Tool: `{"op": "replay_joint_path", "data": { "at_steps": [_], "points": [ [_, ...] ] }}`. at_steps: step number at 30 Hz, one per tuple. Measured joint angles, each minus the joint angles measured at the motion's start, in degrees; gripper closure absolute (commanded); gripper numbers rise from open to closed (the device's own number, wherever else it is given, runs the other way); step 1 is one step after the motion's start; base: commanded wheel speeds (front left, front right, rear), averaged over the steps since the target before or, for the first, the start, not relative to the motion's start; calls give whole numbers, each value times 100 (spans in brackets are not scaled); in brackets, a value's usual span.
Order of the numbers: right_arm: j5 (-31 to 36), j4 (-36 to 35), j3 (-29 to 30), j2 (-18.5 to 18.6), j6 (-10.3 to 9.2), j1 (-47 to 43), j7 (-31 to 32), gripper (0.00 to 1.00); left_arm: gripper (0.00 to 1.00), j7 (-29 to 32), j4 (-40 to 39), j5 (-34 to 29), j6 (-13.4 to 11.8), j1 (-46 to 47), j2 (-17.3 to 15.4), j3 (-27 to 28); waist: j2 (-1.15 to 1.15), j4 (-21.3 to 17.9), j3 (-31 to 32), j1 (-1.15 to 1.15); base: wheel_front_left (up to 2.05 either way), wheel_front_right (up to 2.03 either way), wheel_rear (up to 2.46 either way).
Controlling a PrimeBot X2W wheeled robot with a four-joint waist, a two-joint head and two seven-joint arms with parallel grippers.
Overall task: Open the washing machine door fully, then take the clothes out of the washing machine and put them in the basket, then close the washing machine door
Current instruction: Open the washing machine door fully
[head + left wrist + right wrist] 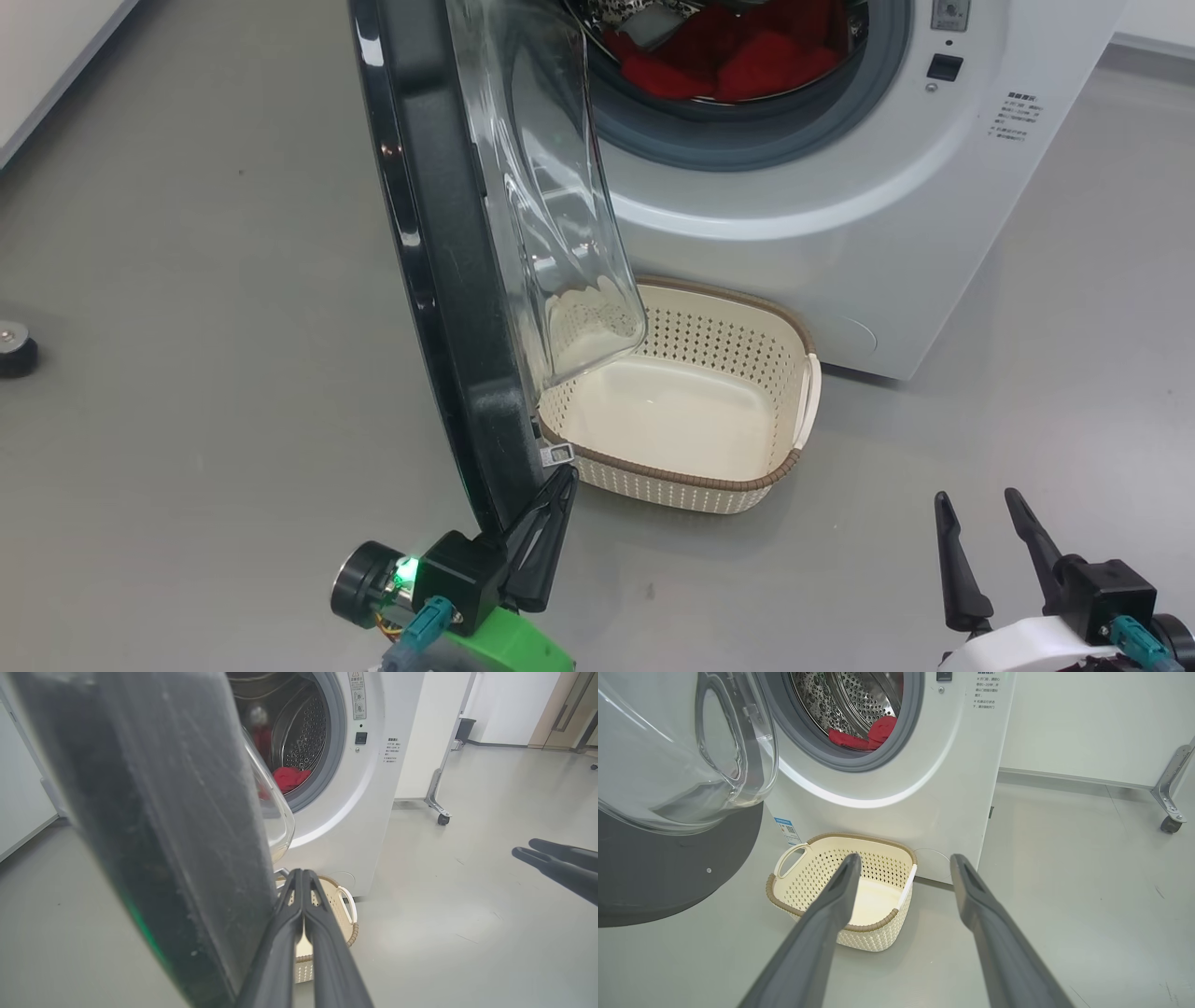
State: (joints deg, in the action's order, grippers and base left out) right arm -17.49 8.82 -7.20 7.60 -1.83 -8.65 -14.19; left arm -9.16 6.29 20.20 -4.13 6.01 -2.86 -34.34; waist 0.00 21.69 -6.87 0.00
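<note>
Door (448,280) open; left tool (563,476) closed, empty, beside its lower edge.

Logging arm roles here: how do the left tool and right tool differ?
The left tool is shut, fingers pressed together; the right tool is open, fingers spread. The left tool lies beside the black rim of the washing machine door; the right tool hangs over the floor. Both have long dark fingers and hold nothing.

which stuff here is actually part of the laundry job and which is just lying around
Part of the job: washing machine door, washing machine, red clothes inside it, empty basket.
Just lying about: small black wheel at far left, caster on a metal leg.
</note>
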Motion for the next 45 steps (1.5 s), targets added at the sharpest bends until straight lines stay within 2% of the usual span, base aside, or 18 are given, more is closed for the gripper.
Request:
{"op": "replay_joint_path", "data": {
  "at_steps": [12,27,37,45],
  "points": [
    [0,-35,145,7,24,1,0,0,100,-166,68,146,-19,52,20,-92,0,251,-52,0,0,0,0],
    [9,-24,235,21,76,-12,0,0,100,-328,131,256,-124,46,31,19,0,742,-34,1,0,0,0],
    [110,63,33,21,229,-5,0,0,100,-411,131,238,-212,-88,13,598,0,949,30,0,0,0,0],
    [148,89,27,20,235,21,0,0,100,-453,144,179,-212,-174,-54,988,0,948,75,0,0,0,0]
  ]
}}
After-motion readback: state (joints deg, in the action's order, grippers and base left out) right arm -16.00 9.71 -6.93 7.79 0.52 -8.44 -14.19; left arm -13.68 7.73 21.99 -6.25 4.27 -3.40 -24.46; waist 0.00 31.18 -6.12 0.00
